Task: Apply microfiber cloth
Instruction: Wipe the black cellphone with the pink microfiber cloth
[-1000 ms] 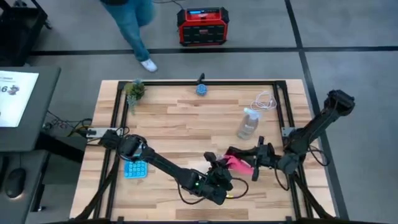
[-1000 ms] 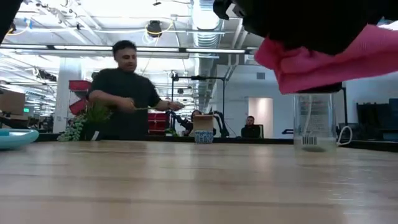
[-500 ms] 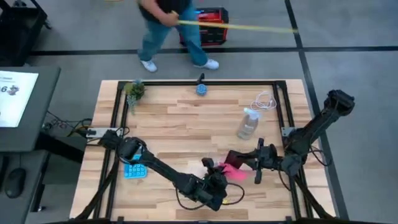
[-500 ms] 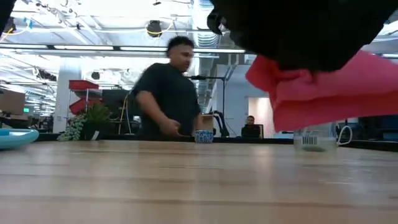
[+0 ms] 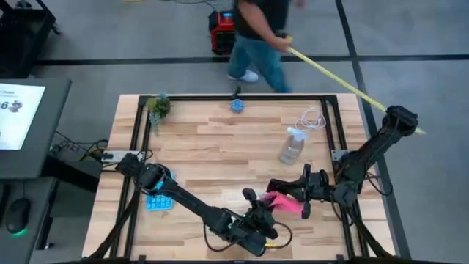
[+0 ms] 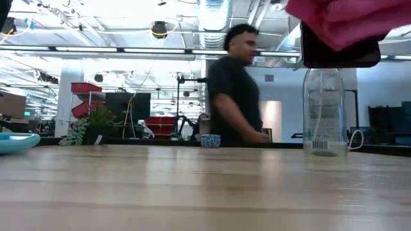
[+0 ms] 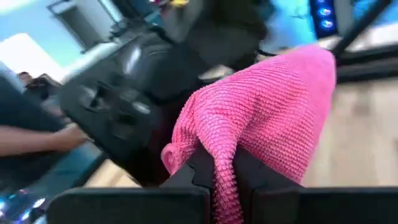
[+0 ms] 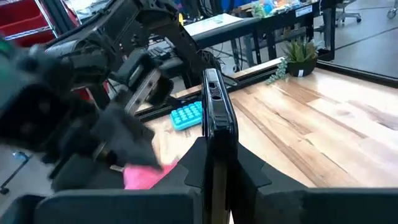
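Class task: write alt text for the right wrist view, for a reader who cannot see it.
The right gripper holds a black phone upright on its edge above a wooden table. Next to it the left arm's gripper carries a pink cloth. A light-blue calculator and a small potted plant are on the table beyond.

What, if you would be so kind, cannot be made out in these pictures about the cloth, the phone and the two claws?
- Low view: the arms and claws are cut off by the top edge; only the microfiber cloth and phone show.
- High view: whether cloth touches the phone; too small, and the claws crowd it.
- Left wrist view: the left claw pinches the cloth, which hides the phone.
- Right wrist view: the phone shows edge-on in the right claw; its screen is unseen.
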`<action>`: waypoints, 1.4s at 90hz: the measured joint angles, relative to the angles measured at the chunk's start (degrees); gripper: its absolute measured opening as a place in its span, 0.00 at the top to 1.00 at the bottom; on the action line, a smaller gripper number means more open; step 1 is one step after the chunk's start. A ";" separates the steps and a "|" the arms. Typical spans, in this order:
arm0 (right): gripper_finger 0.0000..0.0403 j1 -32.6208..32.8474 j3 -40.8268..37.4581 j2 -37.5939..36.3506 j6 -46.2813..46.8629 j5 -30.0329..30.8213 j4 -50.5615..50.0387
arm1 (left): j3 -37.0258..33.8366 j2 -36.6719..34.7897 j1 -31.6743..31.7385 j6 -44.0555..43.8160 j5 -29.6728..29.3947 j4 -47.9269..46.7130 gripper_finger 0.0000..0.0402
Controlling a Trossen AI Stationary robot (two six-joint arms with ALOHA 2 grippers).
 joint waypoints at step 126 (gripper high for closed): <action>0.95 1.52 -0.23 -2.37 -7.81 2.56 -2.21 | -4.08 -0.90 0.17 -24.26 19.41 -20.20 1.00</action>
